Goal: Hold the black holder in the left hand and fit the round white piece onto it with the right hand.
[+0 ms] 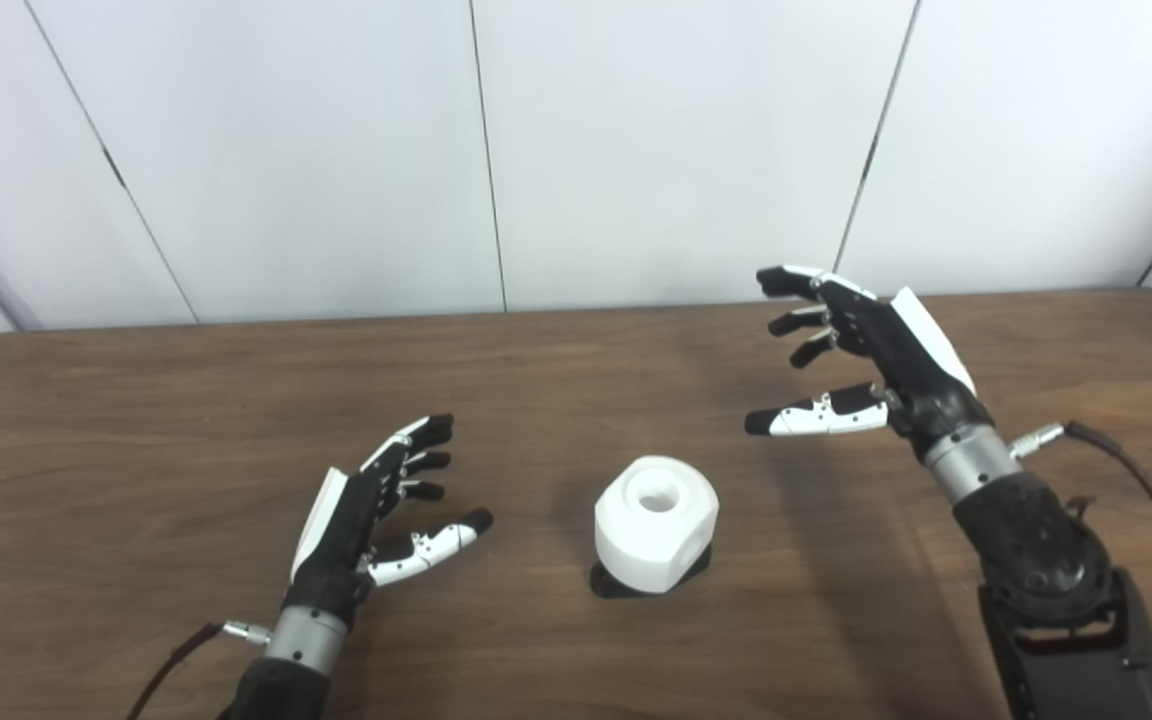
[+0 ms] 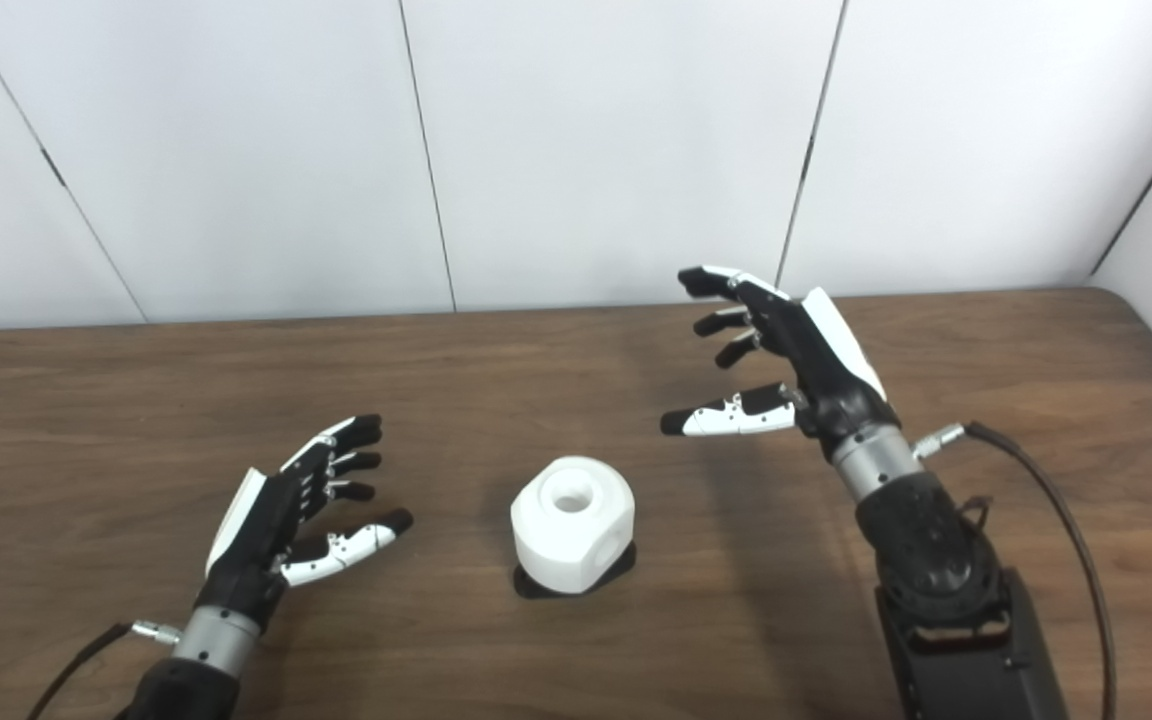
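Round white plastic piece (image 1: pixel 656 524) with a hole on top, sitting on the flat black holder (image 1: pixel 604 582), between both hands on the brown wooden table (image 1: pixel 136 420). Just right of the left hand (image 1: pixel 366 510), fingers spread, holding nothing. Near and below-left of the right hand (image 1: pixel 876 350), lifted up, fingers spread, empty too.

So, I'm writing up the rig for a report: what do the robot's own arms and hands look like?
Both the left hand and right hand are black, with a white plate on the back, black-tipped fingers and partly white thumbs. Each has a silver metal wrist cuff on a black forearm, with a black cable plugged in at the wrist.
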Robot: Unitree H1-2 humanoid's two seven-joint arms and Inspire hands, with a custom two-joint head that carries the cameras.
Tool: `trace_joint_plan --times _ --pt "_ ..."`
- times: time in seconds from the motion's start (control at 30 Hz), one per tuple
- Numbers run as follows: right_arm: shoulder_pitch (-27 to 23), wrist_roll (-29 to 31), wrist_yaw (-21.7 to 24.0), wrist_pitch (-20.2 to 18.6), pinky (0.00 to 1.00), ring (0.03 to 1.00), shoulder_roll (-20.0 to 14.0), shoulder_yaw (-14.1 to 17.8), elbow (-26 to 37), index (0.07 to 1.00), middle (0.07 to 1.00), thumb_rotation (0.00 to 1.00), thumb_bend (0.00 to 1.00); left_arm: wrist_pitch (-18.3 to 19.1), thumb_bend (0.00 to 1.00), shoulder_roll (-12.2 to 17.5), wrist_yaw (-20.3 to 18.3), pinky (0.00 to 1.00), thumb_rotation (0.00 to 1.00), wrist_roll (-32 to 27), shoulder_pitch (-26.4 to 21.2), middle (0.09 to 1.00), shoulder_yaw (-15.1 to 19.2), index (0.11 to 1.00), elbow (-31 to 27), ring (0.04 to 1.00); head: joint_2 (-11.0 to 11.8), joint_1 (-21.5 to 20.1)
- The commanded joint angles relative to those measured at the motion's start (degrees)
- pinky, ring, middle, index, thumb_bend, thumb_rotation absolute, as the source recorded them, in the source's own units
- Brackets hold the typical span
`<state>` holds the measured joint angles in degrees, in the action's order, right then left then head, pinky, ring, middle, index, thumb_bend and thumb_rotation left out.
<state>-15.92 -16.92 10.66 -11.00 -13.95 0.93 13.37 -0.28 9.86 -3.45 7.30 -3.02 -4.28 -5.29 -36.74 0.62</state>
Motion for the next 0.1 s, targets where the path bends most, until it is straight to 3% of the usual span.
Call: trace_joint_plan --times 0.0,0.07 --pt "-0.7 1.7 -2.0 3.9 0.52 0.685 0.2 0.7 0.3 0.729 0.769 0.13 0.58 -4.5 0.58 -0.1 0.5 0.7 0.31 -1.3 -1.4 0.87 0.9 0.863 -1.3 0.827 -0.1 0.0" --pt "0.1 2.1 -3.1 5.9 0.52 0.672 0.6 0.8 -0.8 0.722 0.753 0.21 0.55 -6.0 0.56 -0.3 0.4 0.71 0.36 -1.7 -2.0 0.875 1.4 0.873 -1.5 0.835 1.0 -0.2"
